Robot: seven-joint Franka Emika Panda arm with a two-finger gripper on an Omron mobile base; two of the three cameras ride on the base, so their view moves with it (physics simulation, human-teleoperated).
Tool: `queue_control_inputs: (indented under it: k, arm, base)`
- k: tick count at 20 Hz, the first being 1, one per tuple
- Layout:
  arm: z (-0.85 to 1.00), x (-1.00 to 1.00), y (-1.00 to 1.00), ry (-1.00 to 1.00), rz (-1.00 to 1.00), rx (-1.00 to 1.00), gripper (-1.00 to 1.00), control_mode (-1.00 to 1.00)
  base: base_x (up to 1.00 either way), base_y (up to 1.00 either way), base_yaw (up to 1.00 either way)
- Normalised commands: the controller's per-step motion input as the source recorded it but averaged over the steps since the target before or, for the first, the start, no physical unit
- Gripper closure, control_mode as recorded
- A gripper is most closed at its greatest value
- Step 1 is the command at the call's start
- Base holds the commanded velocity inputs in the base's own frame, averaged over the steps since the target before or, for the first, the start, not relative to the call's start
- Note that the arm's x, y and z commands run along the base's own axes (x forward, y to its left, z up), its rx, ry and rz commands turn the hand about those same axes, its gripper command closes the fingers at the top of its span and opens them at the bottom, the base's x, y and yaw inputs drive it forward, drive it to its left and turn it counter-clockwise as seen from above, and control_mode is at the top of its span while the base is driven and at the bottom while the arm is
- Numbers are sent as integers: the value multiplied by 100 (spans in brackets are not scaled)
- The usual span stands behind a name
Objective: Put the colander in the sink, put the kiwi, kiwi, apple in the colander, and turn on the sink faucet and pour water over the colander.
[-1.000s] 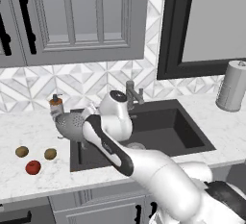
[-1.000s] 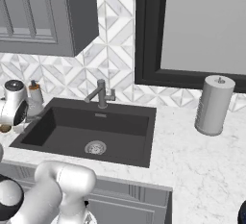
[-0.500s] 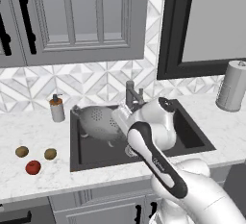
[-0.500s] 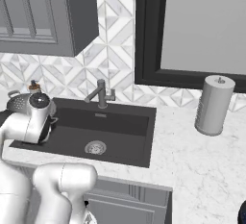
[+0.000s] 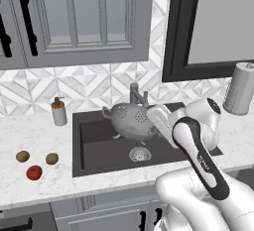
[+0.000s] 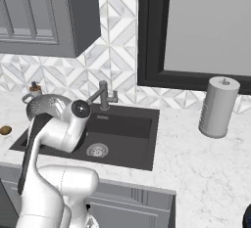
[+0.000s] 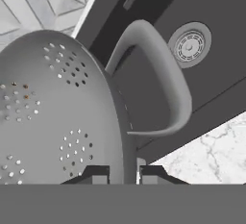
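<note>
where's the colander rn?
The colander hangs over the sink in the left base view, held by its rim in the gripper, above the drain, in front of the faucet.

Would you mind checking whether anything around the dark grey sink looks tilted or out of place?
The silver perforated colander is tipped on its side above the dark grey sink, because the gripper is shut on its rim. The two brown kiwis and the red apple lie on the white marble counter, which is normal.
</note>
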Motion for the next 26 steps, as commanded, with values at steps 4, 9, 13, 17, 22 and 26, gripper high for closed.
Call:
queue_control_inputs:
  k: [4,9,13,17,22,26]
  arm:
    - [0,0,-100,-5,3,-4,100,-100]
    - [-1,2,-88,0,1,-17,100,-100]
    - [-8,4,-66,0,0,-20,100,-100]
    - [-20,13,-51,6,1,-27,100,-100]
    - [-27,25,-35,0,2,-16,100,-100]
    - [-25,52,-8,-2,1,0,100,-100]
  base:
    - [0,0,0]
    - [0,0,0]
    - [0,0,0]
    - [0,0,0]
    - [0,0,0]
    - [0,0,0]
